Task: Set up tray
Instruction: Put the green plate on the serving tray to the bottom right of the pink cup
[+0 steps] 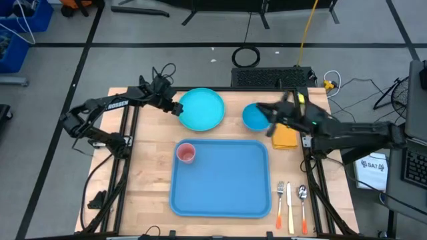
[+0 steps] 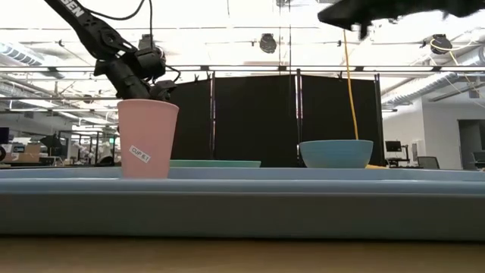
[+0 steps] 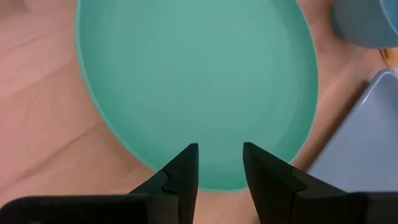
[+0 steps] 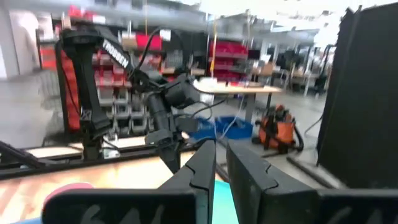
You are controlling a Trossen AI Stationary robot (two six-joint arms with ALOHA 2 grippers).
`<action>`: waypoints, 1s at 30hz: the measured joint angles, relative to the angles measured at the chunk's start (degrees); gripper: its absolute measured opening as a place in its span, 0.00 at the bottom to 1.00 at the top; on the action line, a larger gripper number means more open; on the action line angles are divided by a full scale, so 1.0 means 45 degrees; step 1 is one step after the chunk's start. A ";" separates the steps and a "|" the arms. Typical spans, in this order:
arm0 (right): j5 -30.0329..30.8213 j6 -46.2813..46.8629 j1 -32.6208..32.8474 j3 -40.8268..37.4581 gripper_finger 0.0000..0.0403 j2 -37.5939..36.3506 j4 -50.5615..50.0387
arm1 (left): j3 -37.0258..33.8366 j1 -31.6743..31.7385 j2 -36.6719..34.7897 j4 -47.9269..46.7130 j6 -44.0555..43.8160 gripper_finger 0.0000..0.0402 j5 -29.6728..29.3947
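The blue tray (image 1: 220, 193) lies flat in the middle of the table, with a pink cup (image 1: 185, 153) standing upright in its far left corner. Behind it, a turquoise plate (image 1: 203, 110) and a blue bowl (image 1: 253, 119) rest on the wood. A yellow-orange napkin (image 1: 285, 137) lies right of the bowl. My left gripper (image 3: 221, 152) is open and hovers over the plate's left rim (image 3: 205, 180). In the low view it hangs clear above the plate. My right gripper (image 4: 221, 149) is shut on nothing, raised high above the bowl (image 2: 336, 153).
A fork (image 1: 281, 198), a knife (image 1: 291, 208) and a spoon (image 1: 303, 200) lie side by side on the wood right of the tray. The wooden table top (image 1: 150, 173) shows bare left of the tray. Cables and a black frame stand beyond the far edge.
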 joint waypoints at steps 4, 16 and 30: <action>0.0327 -0.0088 0.0000 -0.2185 0.07 -0.2909 0.0175 | 0.0000 0.0000 0.0000 0.0069 0.0055 0.32 0.0314; 0.1262 0.0274 -0.0049 -0.6268 0.04 -0.7162 0.1188 | 0.0000 0.0019 0.0000 0.0012 -0.0004 0.32 0.0343; -0.0074 0.1287 -0.0049 -0.6876 0.00 -0.7596 -0.0172 | 0.0000 0.0121 0.0000 -0.0504 -0.0921 0.32 -0.0743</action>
